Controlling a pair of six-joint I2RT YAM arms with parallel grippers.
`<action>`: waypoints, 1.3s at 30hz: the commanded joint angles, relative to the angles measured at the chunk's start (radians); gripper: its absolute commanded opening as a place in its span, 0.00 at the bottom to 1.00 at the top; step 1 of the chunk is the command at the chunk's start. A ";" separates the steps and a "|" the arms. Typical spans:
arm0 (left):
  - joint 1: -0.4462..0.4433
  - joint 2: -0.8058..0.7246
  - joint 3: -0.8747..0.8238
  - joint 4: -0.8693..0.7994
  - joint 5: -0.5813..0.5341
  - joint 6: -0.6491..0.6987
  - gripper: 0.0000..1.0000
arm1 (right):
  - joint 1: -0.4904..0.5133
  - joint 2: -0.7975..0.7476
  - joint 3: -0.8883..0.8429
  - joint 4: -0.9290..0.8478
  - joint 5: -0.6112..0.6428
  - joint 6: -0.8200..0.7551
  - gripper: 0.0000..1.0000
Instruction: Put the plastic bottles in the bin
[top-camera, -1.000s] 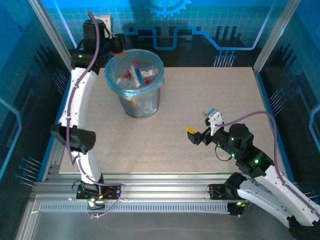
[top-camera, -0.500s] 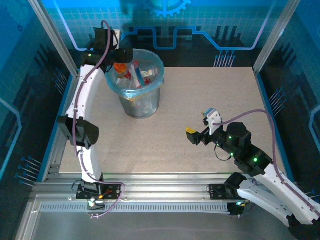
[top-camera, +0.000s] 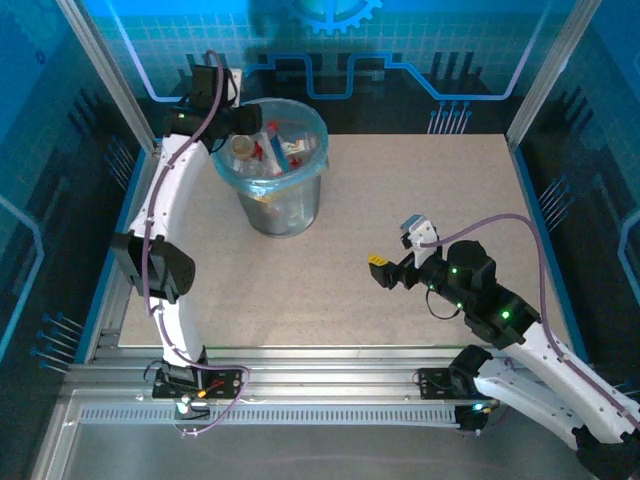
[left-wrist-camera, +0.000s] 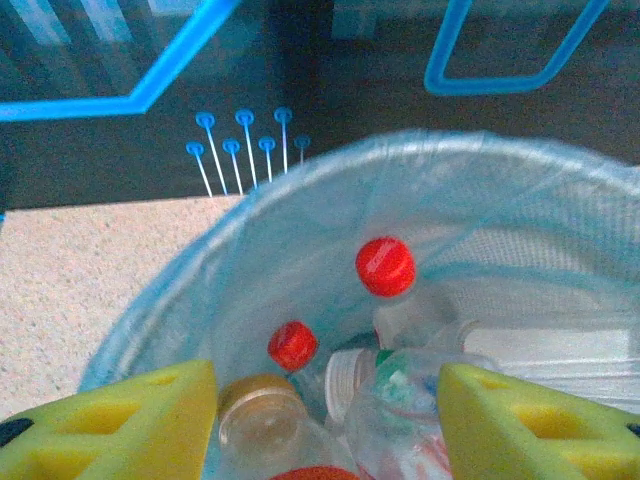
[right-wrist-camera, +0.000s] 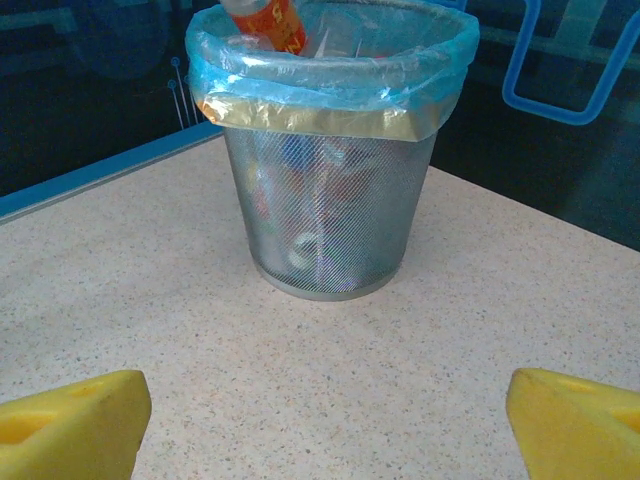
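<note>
Bin (top-camera: 285, 210) sits directly under the left gripper (left-wrist-camera: 328, 420); it has a grey mesh wall, with a light-blue bag (right-wrist-camera: 330, 85) folded over the rim.

Below the fingers I see the bottles (left-wrist-camera: 410, 395) piled inside: two red caps, a white cap, a brownish one nearest the left finger, and clear crushed bodies. Seen from the right gripper (right-wrist-camera: 325, 420), one bottle (right-wrist-camera: 268, 22) with an orange-red label pokes above the rim, ahead and to the left.

Table (top-camera: 420, 190) lies bare ahead of the right gripper up to the bin, and open on both sides.

Left gripper: jaws apart, nothing between them, tips over the bin's rim, arm stretched far forward.

Right gripper: jaws wide, empty, well above the table, aimed at the bin well ahead, arm folded
</note>
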 joint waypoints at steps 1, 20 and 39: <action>0.008 -0.025 -0.076 0.031 0.019 0.000 0.61 | 0.006 -0.001 0.040 -0.018 -0.004 0.030 0.93; 0.033 0.012 -0.142 0.143 0.108 -0.075 0.75 | 0.006 0.031 0.087 -0.043 0.006 0.012 0.93; 0.032 -0.544 -0.572 0.470 -0.075 -0.093 0.82 | -0.075 0.106 0.172 -0.127 0.219 -0.015 0.96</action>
